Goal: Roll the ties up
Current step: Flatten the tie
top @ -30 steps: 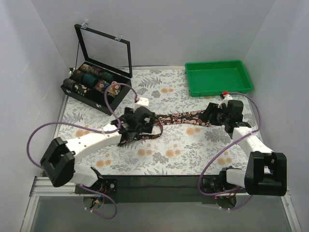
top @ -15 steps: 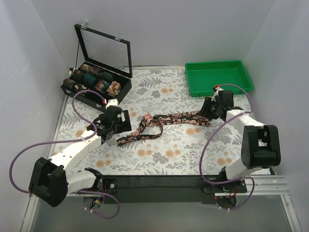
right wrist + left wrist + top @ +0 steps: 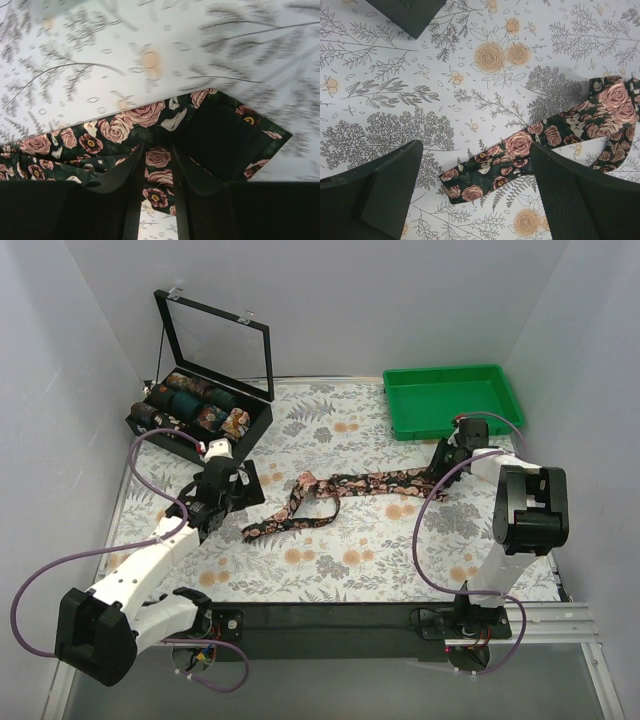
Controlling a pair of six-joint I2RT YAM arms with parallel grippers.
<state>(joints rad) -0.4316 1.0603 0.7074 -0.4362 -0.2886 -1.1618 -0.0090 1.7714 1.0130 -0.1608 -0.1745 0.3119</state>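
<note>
One table cover (image 3: pixel 350 570): pale floral print, filling the middle of the top view.
Green tray (image 3: pixel 452 400): upper right, just beyond the right arm's claw.
Black case (image 3: pixel 170 445): upper left, glass lid raised, rolled ties (image 3: pixel 195 400) packed inside.
Loose tie (image 3: pixel 375 481): flat across the centre, looped near its middle, narrow end toward lower left.
Left gripper (image 3: pixel 243 483): fingers spread wide, with the tie's narrow end lying under the gap.
Right gripper (image 3: pixel 441 470): pinched closed on the tie's wide end, right of centre.
</note>
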